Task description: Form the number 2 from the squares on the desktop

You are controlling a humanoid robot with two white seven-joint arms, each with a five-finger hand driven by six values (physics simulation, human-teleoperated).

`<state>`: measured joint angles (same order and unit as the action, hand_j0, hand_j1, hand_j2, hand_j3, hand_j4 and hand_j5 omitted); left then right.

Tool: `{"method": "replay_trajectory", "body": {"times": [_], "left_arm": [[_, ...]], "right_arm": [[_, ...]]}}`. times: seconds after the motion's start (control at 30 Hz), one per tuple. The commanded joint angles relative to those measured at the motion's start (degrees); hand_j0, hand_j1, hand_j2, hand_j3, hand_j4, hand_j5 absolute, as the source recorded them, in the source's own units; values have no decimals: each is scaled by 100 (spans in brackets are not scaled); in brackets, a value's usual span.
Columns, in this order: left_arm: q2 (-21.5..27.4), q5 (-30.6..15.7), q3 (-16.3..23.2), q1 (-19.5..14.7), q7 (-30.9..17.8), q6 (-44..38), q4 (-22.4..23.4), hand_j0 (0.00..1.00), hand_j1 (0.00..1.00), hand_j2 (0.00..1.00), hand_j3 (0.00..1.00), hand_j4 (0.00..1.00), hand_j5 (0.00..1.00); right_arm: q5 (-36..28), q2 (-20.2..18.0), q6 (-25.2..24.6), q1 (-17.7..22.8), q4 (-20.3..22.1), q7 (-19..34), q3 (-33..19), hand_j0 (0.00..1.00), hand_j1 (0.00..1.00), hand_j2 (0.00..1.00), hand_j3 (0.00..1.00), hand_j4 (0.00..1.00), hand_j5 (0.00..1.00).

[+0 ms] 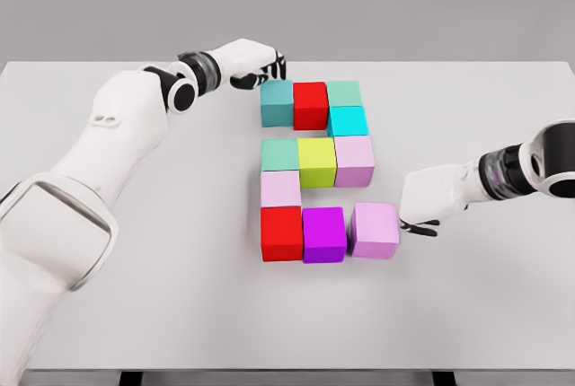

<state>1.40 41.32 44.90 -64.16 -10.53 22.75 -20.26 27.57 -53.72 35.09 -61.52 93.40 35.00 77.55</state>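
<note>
Coloured cubes lie on the white table (135, 314) in the shape of a 2. The top row is a teal cube (277, 103), a red cube (311, 104) and a pale green cube (344, 92), with a cyan cube (348, 121) below it. The middle row holds a mint cube (280, 154), a yellow-green cube (317, 162) and a lilac cube (355, 161). Below come a pale pink cube (280, 188), a red cube (281, 232), a magenta cube (324, 234) and a lilac cube (375, 230). My left hand (260, 67) rests curled just behind the teal cube. My right hand (422, 215) sits beside the lower lilac cube, holding nothing.
The table's far edge (404, 63) runs just behind the top row. The left arm (108, 153) spans the left side of the table and the right forearm (503, 171) enters from the right edge.
</note>
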Motion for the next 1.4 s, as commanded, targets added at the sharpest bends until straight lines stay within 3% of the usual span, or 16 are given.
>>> {"method": "replay_trajectory", "body": {"times": [0.0, 0.73, 1.2, 1.33, 1.37], "left_arm": [[0, -19, -25, 0, -36, 45, -4, 57, 57, 57, 57, 57, 57], [9, -19, -25, 9, -89, 177, -4, 57, 57, 57, 57, 57, 57], [9, -1, -43, 9, 34, 168, -22, 63, 63, 63, 63, 63, 63], [509, -150, -166, -35, 60, 484, -285, 66, 66, 66, 66, 66, 66], [615, -352, -289, -18, 60, 607, -347, 74, 74, 74, 74, 74, 74]], "right_arm": [[-15, 10, -9, 0, 3, 0, -3, 13, 13, 13, 13, 13, 13], [-15, 37, -9, -9, 65, 0, -20, 13, 13, 13, 13, 13, 13], [-15, 37, -9, -9, 109, 0, -12, 13, 13, 13, 13, 13, 13], [-24, 45, -9, -9, 109, 0, -12, 14, 14, 14, 14, 14, 14], [-24, 45, -9, -9, 109, 0, -12, 14, 14, 14, 14, 14, 14]]}}
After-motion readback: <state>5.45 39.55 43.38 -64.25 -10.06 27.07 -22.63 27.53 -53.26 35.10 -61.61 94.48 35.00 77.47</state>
